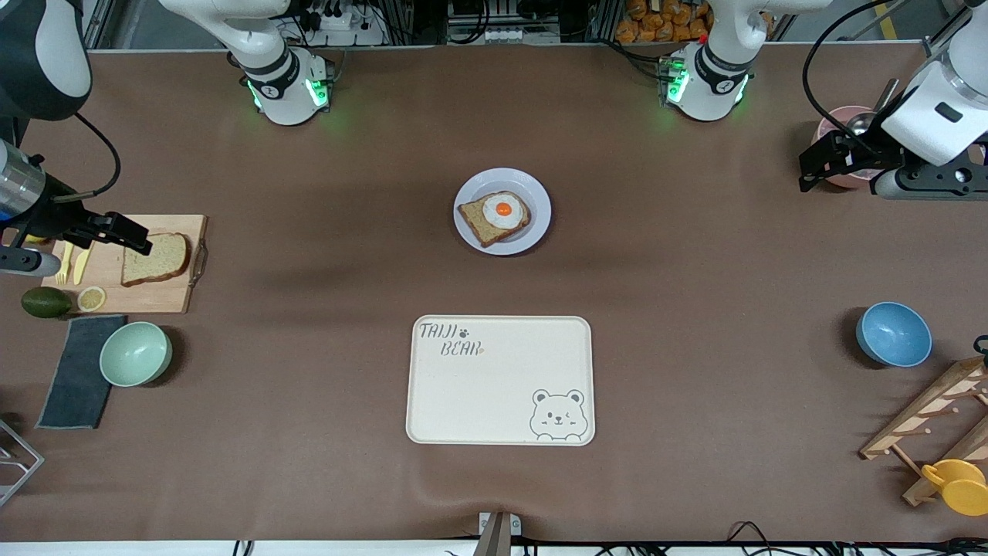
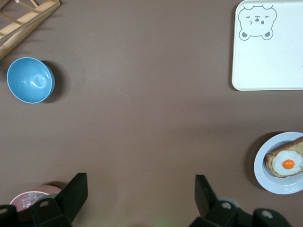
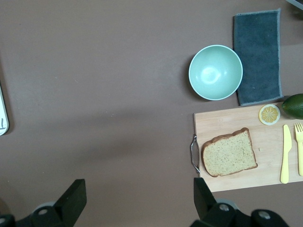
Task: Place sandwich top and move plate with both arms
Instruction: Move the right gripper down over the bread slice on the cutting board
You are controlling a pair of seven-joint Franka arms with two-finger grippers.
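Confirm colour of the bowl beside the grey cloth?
Pale mint green bowl, clearest in the right wrist view.

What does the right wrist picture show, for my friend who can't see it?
A plain slice of brown bread lies on a wooden cutting board with a yellow knife, yellow fork and lemon slice. Beside the board sit a mint green bowl, a grey cloth and an avocado. The right gripper hangs open above the brown table.

The sandwich top point(image 1: 155, 259), a plain brown wholegrain slice with a darker crust, lies flat on a wooden board at the right arm's end of the bench. The plate point(image 1: 538, 193), round and pale lavender-white, sits mid-bench carrying egg-topped bread, well apart.
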